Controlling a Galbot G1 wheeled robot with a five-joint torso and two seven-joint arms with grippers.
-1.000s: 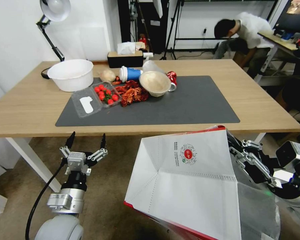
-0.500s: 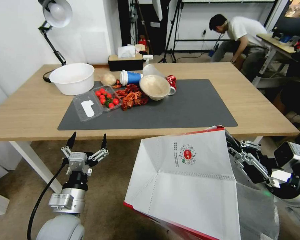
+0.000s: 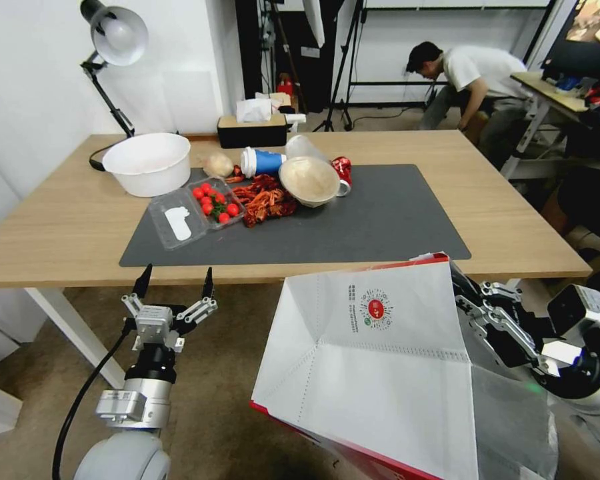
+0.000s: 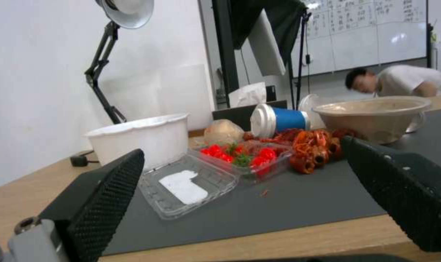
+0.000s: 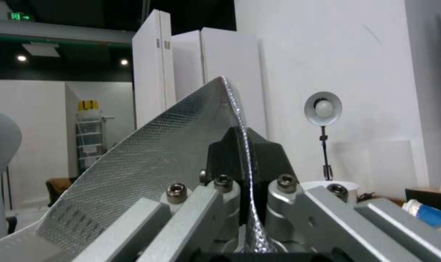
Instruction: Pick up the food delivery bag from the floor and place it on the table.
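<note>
Bag point(image 3: 380, 360) at lower centre-right of the head view, off the floor, below and short of the bench point(image 3: 513, 227) edge; right gripper point(image 5: 244, 160) clamped on its foil rim; left gripper point(image 3: 173, 283) lower left — jaws apart, empty; round red logo — print beside it unreadable.

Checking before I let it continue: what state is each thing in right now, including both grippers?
food delivery bag: lifted off the floor, tilted, not yet on the table.
right gripper: shut on the bag's foil-lined edge.
left gripper: open, empty, below the table edge.
clear clamshell box: open, tomatoes inside.
blue cup: lying on its side, lidded.
beige bowl: upright.
</note>
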